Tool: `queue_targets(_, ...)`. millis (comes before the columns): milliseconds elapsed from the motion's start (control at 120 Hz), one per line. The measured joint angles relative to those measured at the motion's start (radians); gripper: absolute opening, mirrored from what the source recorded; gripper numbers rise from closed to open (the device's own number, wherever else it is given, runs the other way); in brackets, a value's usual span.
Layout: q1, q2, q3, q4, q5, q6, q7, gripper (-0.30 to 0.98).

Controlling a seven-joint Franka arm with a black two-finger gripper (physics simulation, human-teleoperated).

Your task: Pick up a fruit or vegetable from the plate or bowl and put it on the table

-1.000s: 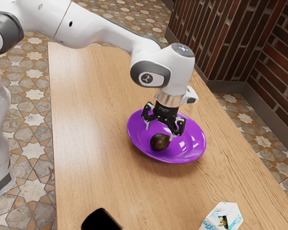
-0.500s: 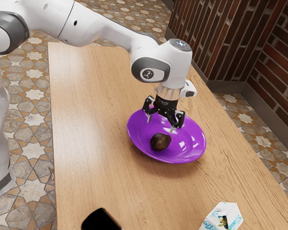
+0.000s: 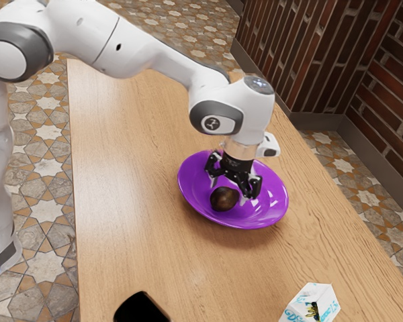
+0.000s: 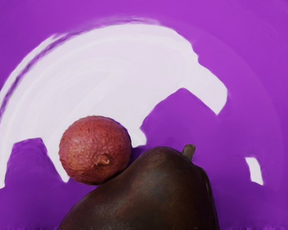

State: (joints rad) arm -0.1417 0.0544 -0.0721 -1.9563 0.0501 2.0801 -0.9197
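Observation:
My gripper point(image 3: 234, 190) is open, low over the purple plate point(image 3: 272, 213), its fingers apart and reaching down inside the rim. A dark brown fruit point(image 3: 223, 199) lies in the plate, close by the fingertips. The wrist view shows it as a dark pear-like fruit point(image 4: 158, 191) with a short stem, large and just under my hand. Touching it in that view is a small reddish, rough-skinned round fruit point(image 4: 95, 150). Around both is the glossy purple plate point(image 4: 249, 110) with a bright reflection.
The plate stands on a wooden table point(image 3: 134, 168). A black object point(image 3: 141, 308) is at the near edge of the exterior view, and a white box with blue print point(image 3: 312, 304) stands toward its lower right. A brick wall rises beyond the table.
After rising slightly, my gripper has come down again toward the plate and shifted a little to the exterior view's right. The dark fruit and the plate have stayed in place.

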Motion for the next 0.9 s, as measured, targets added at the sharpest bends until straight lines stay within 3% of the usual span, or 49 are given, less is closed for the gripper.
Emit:
queue_targets(783,0.0,0.039,0.0,-0.005,-0.01,0.055,0.025,0.68)
queue_targets(900,0.003,0.042,0.001,-0.005,-0.011,0.056,0.026,0.58)
